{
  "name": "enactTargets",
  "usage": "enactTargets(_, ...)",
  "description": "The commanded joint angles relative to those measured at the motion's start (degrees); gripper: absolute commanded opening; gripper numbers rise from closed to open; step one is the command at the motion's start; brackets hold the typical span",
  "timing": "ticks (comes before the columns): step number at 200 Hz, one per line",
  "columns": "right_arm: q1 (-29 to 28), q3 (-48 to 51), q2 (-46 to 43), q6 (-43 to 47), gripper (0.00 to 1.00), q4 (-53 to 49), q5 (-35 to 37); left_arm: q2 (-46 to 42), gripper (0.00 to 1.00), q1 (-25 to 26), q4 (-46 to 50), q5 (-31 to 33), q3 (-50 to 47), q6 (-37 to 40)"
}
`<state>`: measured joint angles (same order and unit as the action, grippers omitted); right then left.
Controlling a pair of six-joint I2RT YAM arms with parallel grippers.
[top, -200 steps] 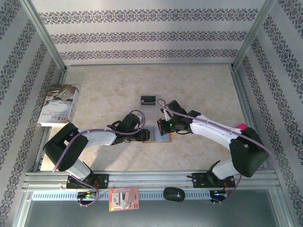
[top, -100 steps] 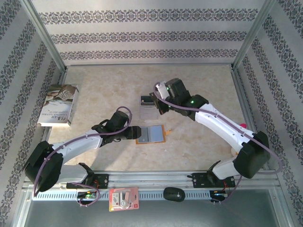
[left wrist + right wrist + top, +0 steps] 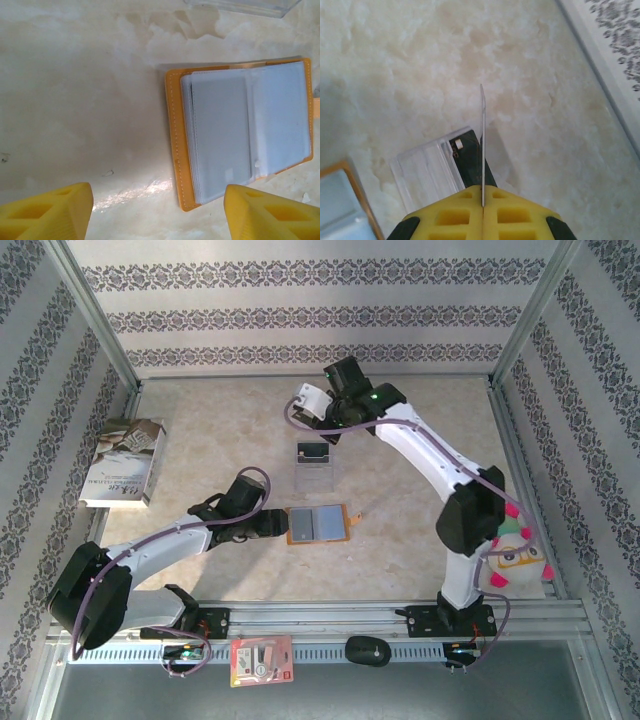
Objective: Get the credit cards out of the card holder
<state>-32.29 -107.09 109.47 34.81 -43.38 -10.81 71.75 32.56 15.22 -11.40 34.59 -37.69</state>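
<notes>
Beyond the holder, you are holding one card edge-on in the right gripper, jaws pinching one edge, probably so it is lining up with the clear stand, where a black card is sitting. Just left of the holder, your left gripper is hovering spread wide and empty, leaving the holder lying open on the worktop, pockets up for another pull.

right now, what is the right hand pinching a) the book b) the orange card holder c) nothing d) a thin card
d: the right hand is shut on a thin card seen edge-on, and the card holder lies open on the table.
</notes>
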Motion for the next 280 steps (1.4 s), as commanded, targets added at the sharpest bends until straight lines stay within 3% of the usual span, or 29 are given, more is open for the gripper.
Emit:
enactTargets(1,0.74,-5.01,4.74,9.45,0.0,-8.52,2.0,0.82,0.7,-1.02,2.75,0.1,0.69,0.41)
enactTargets(91,1.39,-7.27,11.45,17.37,0.0,-9.48,2.31,4.76,0.69,-3.01,3.76,-1.34,2.85,1.22)
enactTargets(280,2.41,-10.03,19.48,17.84,0.0,-8.39,-1.53,9.13,0.68,-4.77,2.4,-2.57,2.65,1.99)
